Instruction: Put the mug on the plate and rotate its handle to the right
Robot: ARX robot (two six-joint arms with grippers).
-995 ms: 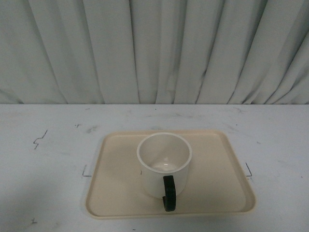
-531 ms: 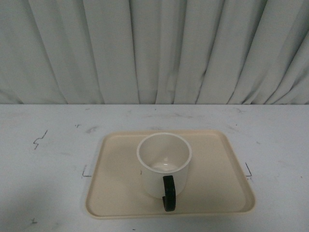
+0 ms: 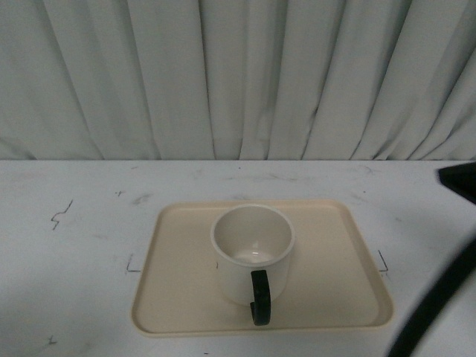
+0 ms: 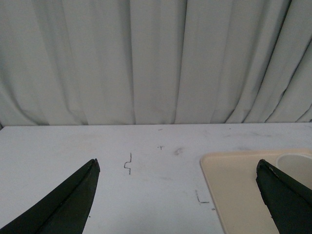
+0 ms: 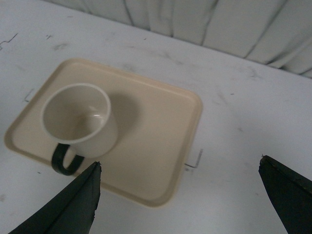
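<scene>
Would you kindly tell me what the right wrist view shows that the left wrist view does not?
Only the right wrist view shows the whole mug standing upright on the plate, its black handle, and the open right claw. Only the left wrist view shows the open left claw; of the mug it catches just a sliver of rim at the frame edge. Both show part of the plate, the white table and the curtain.
</scene>
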